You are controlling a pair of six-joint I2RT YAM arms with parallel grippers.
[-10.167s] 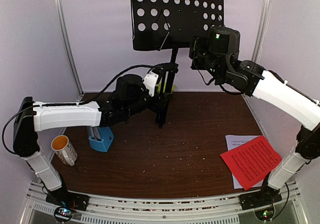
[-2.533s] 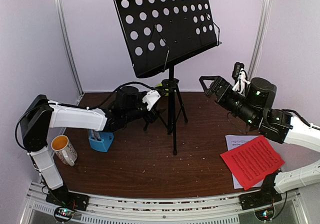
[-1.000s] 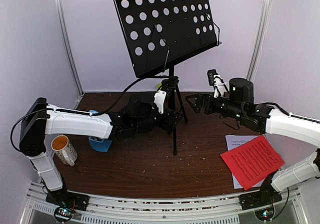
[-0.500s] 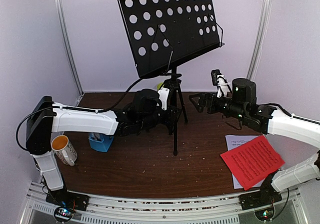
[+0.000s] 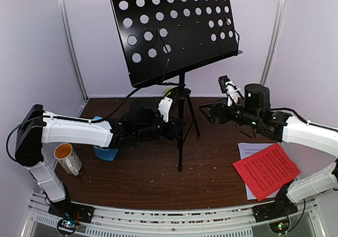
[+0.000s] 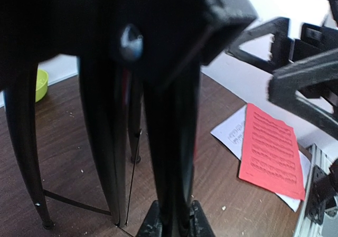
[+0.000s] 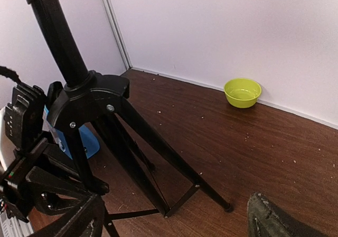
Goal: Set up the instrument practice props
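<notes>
The black music stand (image 5: 174, 28) is upright at the table's middle on its tripod legs (image 5: 180, 142), its perforated desk tilted. My left gripper (image 5: 178, 125) is shut on one tripod leg (image 6: 171, 158), a finger (image 6: 152, 224) on each side of it. To the right of the stand my right gripper (image 5: 207, 113) hangs open, holding nothing; its wrist view faces the tripod hub (image 7: 90, 97). The red music sheet (image 5: 265, 169) lies over the white music sheet (image 5: 247, 151) at the front right. The blue metronome (image 5: 105, 152) sits mostly hidden under my left arm.
A white mug (image 5: 67, 158) with a yellow inside stands at the front left. A lime-green bowl (image 7: 242, 92) sits by the back wall behind the stand. White walls close in the table at the back and both sides.
My left gripper has closed on the tripod leg. The stand has shifted slightly left and its desk has swung left. My right gripper has opened beside the stand.
</notes>
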